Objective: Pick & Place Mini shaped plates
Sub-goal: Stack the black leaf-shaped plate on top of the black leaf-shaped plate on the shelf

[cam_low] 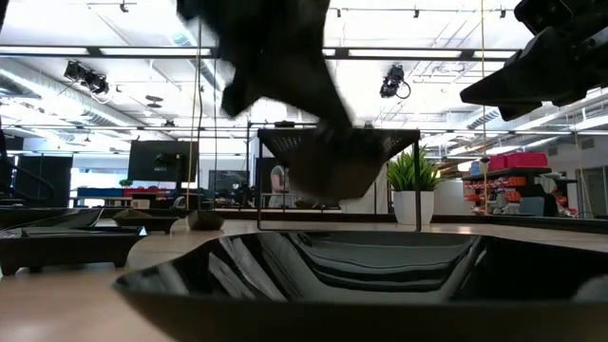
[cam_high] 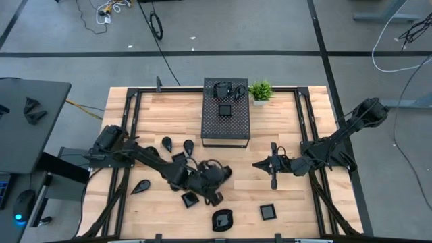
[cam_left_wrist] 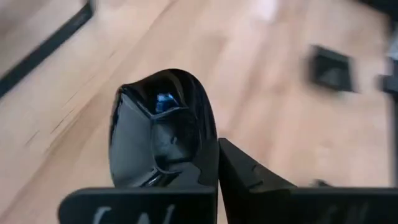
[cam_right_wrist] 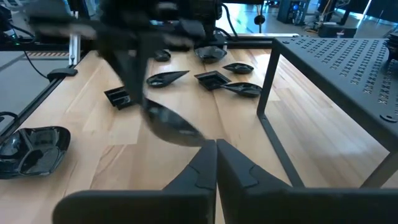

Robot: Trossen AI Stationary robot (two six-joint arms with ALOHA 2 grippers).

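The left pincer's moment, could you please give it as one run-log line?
left pincer: shut on mini plate, above table | right pincer: shut, empty, beside perforated box

Left arm stretched low toward table middle, left gripper clamped on glossy plate rim. Right arm reaching inward, right gripper fingers pressed together, empty, raised.

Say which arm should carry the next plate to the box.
Left. The left gripper is already shut on a glossy black plate, lifted above the table among the loose plates. The right gripper is shut and holds nothing, waiting right of centre. The box lies ahead of both.
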